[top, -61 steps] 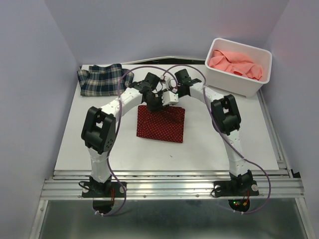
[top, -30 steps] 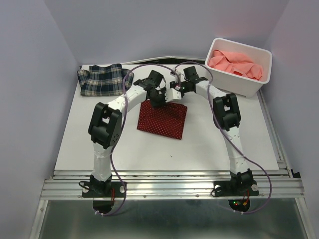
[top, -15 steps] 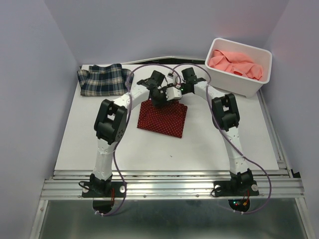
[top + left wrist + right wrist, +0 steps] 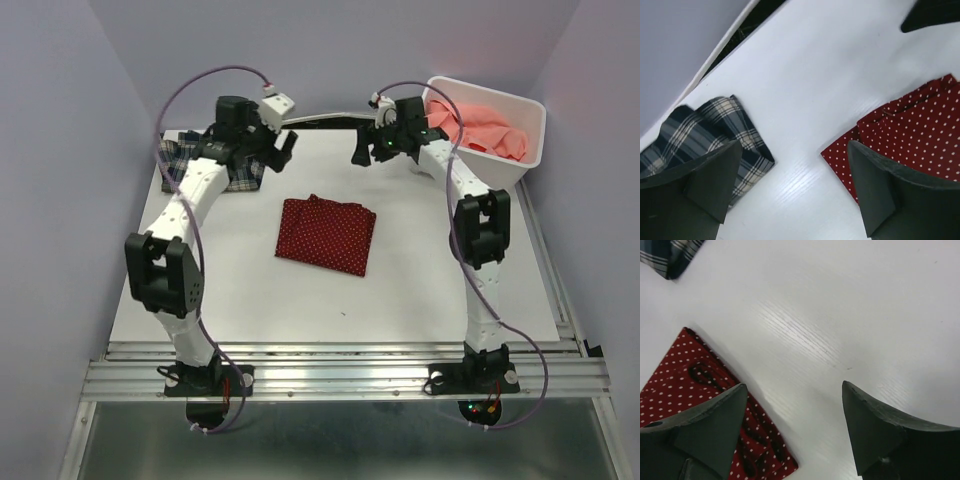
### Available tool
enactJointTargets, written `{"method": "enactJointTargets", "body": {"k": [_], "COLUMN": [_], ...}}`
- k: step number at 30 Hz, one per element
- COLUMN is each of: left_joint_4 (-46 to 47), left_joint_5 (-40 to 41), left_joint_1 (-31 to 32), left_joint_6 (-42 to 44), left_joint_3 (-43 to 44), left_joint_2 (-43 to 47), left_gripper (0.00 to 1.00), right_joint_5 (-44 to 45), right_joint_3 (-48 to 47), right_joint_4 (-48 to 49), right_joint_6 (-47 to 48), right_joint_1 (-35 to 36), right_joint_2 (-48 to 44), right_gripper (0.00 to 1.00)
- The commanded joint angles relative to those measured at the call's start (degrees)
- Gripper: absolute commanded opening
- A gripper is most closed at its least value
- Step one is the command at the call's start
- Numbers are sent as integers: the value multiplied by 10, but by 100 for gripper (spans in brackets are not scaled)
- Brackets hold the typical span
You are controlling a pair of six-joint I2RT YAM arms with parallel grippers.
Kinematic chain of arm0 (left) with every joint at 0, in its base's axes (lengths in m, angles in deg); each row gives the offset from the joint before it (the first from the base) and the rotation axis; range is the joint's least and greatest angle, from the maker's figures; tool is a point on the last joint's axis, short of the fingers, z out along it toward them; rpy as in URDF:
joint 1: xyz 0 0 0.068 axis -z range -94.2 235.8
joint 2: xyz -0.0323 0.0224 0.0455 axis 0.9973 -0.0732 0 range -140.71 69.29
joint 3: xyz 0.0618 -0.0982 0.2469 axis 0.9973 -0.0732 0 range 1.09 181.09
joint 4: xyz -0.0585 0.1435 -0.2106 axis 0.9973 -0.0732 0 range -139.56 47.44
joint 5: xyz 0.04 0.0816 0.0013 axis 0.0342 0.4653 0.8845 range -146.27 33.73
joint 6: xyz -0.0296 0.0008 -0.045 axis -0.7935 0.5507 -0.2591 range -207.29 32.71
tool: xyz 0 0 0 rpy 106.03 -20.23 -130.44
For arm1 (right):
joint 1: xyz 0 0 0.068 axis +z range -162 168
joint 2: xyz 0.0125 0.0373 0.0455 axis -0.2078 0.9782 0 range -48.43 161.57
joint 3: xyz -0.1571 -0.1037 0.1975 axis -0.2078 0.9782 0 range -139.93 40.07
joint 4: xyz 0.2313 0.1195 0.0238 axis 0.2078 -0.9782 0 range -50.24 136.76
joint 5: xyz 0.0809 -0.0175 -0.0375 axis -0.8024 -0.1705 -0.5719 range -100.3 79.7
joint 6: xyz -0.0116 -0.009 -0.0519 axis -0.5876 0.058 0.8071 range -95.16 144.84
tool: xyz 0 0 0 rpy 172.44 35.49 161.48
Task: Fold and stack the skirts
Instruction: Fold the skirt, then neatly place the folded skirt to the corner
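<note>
Red dotted skirt [image 4: 326, 234] lies folded mid counter [image 4: 430, 285], likely to go on the stack.
Left end effector [image 4: 794, 150] and right end effector [image 4: 794, 387] hover spread, empty; plaid skirt [image 4: 715, 125] beside left, likely the stack base.

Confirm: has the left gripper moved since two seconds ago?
Yes. The left gripper went from over the red dotted skirt toward the far left, near the plaid skirt.

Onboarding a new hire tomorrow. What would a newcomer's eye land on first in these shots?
The dark red dotted skirt lies folded mid-table, vivid against the white table. The salmon-pink skirt sits crumpled in the white bin at the far right corner, and the plaid skirt lies far left, partly behind the left arm. The left fingers and right fingers stand wide open and empty above the far side.
</note>
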Motion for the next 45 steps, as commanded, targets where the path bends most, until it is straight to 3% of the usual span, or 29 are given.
{"method": "enactJointTargets", "body": {"k": [1, 4, 6, 8, 13, 21, 26, 45], "left_joint_4": [126, 145, 100, 102, 271, 377, 321, 331], "left_joint_5": [-101, -141, -235, -276, -276, -244, -169, -144], "left_joint_1": [-73, -120, -142, -153, -154, -186, -190, -193], "left_joint_6": [-232, -323, -303, -325, -434, -512, -452, -456], "left_joint_3": [-103, -166, -171, -219, -389, -550, -546, -569], "left_joint_2": [97, 109, 77, 66, 110, 159, 205, 196], "left_gripper": [98, 99, 99, 99, 99, 99, 98, 98], "right_joint_5": [-30, -74, -77, -53, 36, 117, 133, 220], "right_joint_3": [40, 109, 142, 169, 142, 5, -61, -81], "right_joint_4": [12, -4, 2, 3, -16, -78, -82, -24], "right_joint_6": [23, 12, 5, 11, 26, -27, -68, -126], "right_joint_1": [10, 35, 55, 88, 153, 215, 242, 289], "right_joint_2": [-118, -163, -188, -195, -171, -52, 14, 83], "right_gripper": [78, 70, 63, 60, 58, 45, 44, 46]}}
